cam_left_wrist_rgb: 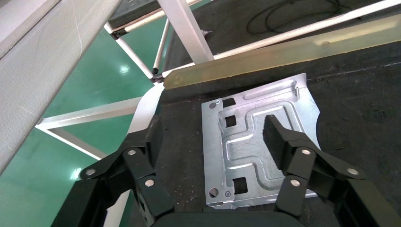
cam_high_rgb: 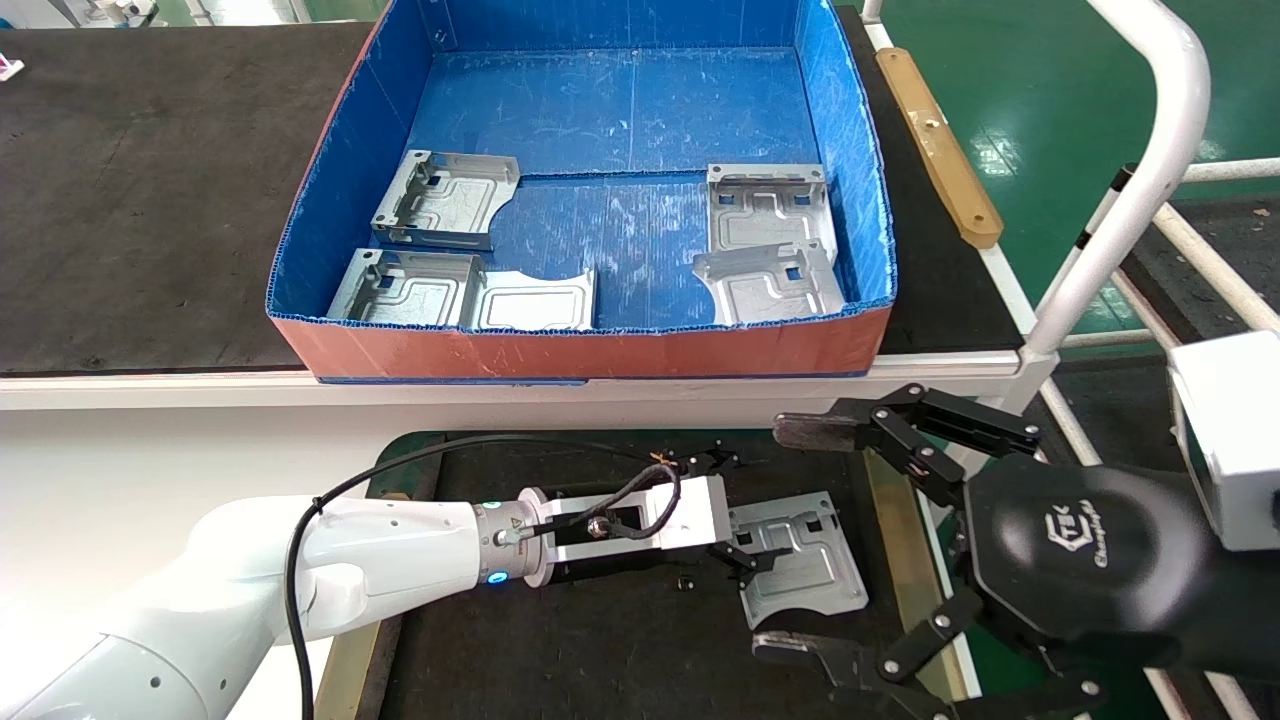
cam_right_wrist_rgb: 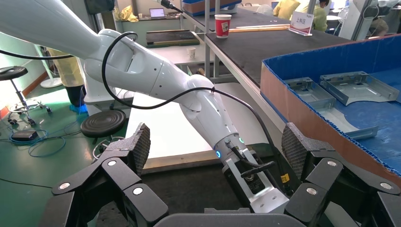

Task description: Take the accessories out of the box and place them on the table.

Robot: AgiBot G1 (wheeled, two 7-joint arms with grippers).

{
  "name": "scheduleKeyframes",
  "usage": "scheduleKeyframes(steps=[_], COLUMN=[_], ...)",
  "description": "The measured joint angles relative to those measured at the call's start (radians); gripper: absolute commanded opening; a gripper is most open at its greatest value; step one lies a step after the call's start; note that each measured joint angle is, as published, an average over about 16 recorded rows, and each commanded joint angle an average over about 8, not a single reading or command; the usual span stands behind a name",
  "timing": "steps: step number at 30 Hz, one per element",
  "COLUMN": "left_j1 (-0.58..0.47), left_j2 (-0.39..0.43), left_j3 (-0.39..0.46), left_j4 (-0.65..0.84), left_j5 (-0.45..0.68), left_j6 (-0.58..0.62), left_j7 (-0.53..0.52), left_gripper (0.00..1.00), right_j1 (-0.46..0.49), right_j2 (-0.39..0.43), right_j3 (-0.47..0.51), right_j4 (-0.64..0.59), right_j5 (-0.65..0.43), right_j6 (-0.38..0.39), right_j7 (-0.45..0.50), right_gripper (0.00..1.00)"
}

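The box (cam_high_rgb: 580,352) stands on the far bench and holds several silver accessories, three at the left (cam_high_rgb: 445,197), two at the right (cam_high_rgb: 768,285). One accessory (cam_high_rgb: 805,560) lies flat on the table's dark mat (cam_high_rgb: 600,640). My left gripper (cam_high_rgb: 740,515) is open just above that plate's near edge. In the left wrist view (cam_left_wrist_rgb: 213,137) one finger pad (cam_left_wrist_rgb: 273,138) hangs over the plate (cam_left_wrist_rgb: 246,142) and the other is off its edge. My right gripper (cam_high_rgb: 775,538) is open and empty, hovering at the right above the table, facing the left arm (cam_right_wrist_rgb: 215,142).
The box sits on a long black mat (cam_high_rgb: 150,200). A loose tan strip (cam_high_rgb: 940,140) lies to its right. A white tube frame (cam_high_rgb: 1150,170) rises at the right, over green floor. A tan strip (cam_left_wrist_rgb: 283,52) borders the table mat just beyond the plate.
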Motion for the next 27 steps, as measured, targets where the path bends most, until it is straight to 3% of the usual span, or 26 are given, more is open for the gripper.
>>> scheduleKeyframes(steps=[9,27], left_j1=[0.028,0.119], left_j2=[-0.069,-0.292], left_j3=[-0.059,-0.248], left_j4=[-0.085,-0.357], left_j5=[-0.013,-0.054], left_j6=[0.046,0.195], left_j7=[-0.093,-0.392], left_gripper=[1.00,1.00], right_j1=[0.000,0.000], right_j2=[0.000,0.000], right_j3=[0.000,0.000], right_j4=[0.000,0.000], right_j5=[0.000,0.000], right_j6=[0.000,0.000], right_j7=[0.000,0.000], right_gripper=[1.00,1.00])
